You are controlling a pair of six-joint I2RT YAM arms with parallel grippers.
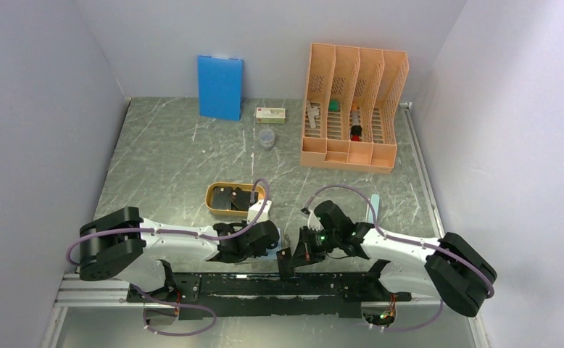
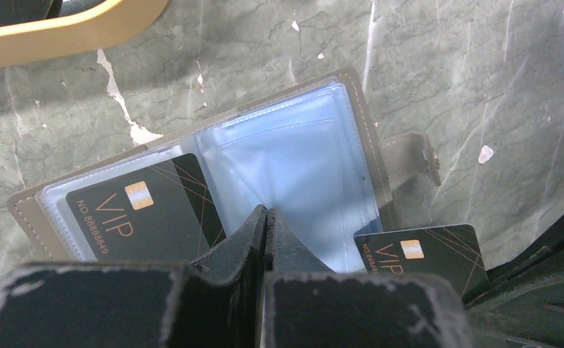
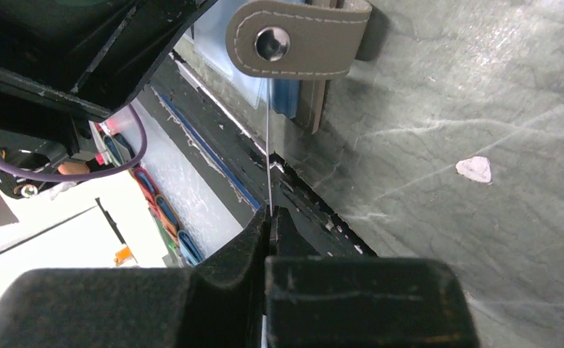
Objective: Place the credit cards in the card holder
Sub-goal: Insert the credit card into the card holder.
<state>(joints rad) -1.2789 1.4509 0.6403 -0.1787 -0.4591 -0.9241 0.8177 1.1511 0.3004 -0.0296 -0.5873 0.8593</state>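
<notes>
The card holder lies open on the marble table, pale blue pockets up, and its snap strap shows in the right wrist view. One black credit card marked VIP sits in its left pocket. My left gripper is shut, its tips pinching the holder's right pocket. My right gripper is shut on a second black credit card, seen edge-on as a thin line in the right wrist view. That card's corner meets the holder's lower right edge. In the top view both grippers meet near the table's front edge.
An orange oval tray holding dark cards sits just beyond the left gripper, its rim close to the holder. At the back stand a blue board, an orange file rack, a small box and a clear cup.
</notes>
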